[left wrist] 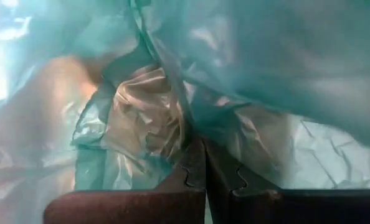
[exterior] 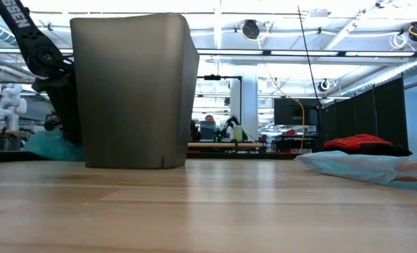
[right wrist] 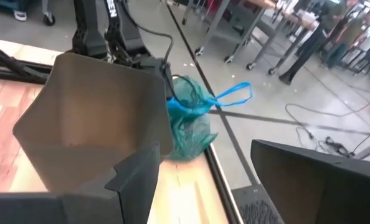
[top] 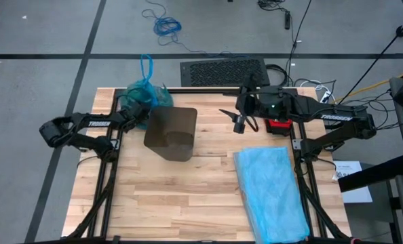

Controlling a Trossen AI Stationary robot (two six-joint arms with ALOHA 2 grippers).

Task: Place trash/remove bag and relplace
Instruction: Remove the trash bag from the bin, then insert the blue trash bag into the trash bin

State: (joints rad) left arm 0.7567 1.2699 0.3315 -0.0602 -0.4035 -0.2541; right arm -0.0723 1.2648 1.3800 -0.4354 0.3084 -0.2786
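Observation:
The teal-green bag (top: 146,93) sits bunched at the table's far left edge, with a blue handle loop (top: 146,66) trailing beyond the edge. My left gripper (top: 138,112) is at its near side, shut on the plastic. In the left wrist view crumpled brown trash (left wrist: 149,106) shows through the film. The grey-brown bin (top: 171,133) stands upright just right of the bag, with nothing lining it. My right gripper (top: 239,123) hovers open over the table right of the bin. Its wrist view shows the bin (right wrist: 91,124) and the bag (right wrist: 188,127). My left gripper pinches a fold of the bag's teal film (left wrist: 194,134) between its two fingers (left wrist: 191,171). It comes slanting down from the table's left. The bag rests with its bottom (exterior: 53,149) on the table, bunched and slack.
A paler sky-blue plastic bag (top: 271,191) lies flat on the table's right near part. A red object (top: 278,126) sits under the right arm. A black mat (top: 223,70) and cables lie on the floor beyond the far edge. Bare wood shows near the front left.

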